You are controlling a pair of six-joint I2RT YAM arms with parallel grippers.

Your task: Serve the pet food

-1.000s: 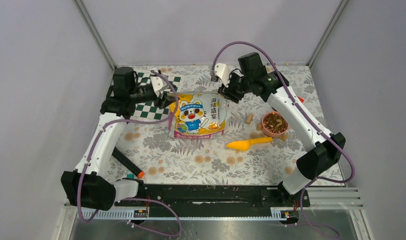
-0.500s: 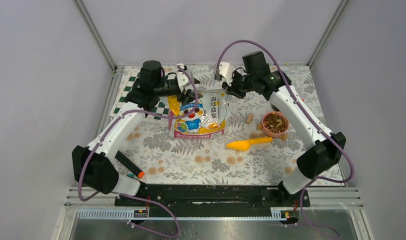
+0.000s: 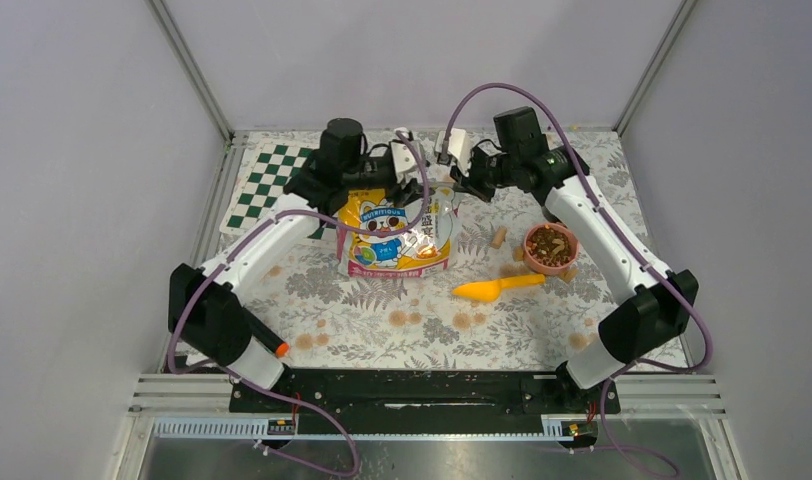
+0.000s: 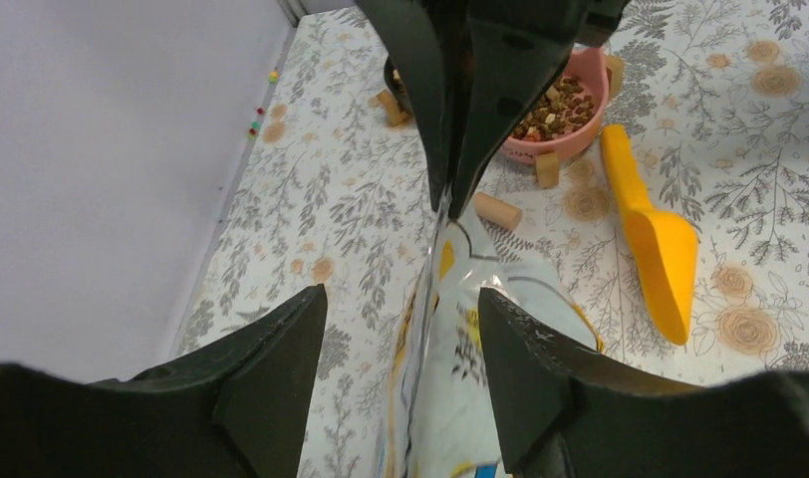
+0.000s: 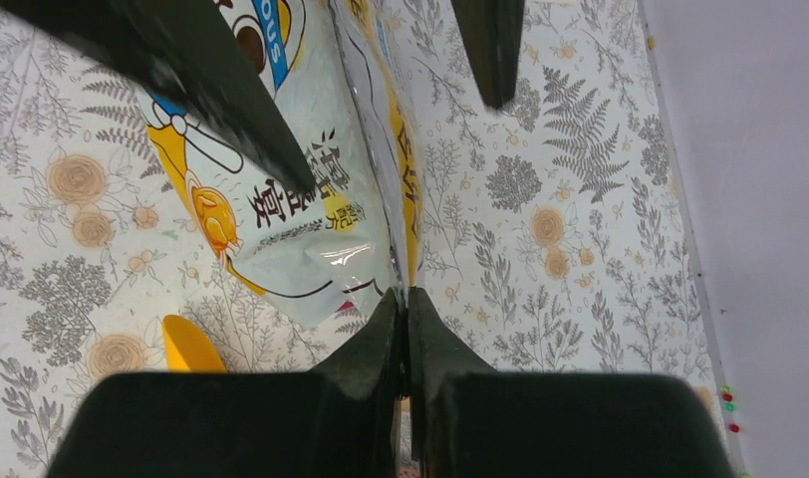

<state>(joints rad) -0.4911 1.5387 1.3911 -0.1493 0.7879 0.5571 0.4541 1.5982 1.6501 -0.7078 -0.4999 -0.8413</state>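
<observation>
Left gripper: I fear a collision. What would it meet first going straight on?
Probably the top edge of the bag, between the open fingers of the left gripper; just beyond, the right gripper pinches that edge. Depth unclear.

We locate the bag at frame centre on the surface. Right of it stands the bowl, with pet food in it. The scoop lies below, between bag and bowl. The mat occupies the upper left.
</observation>
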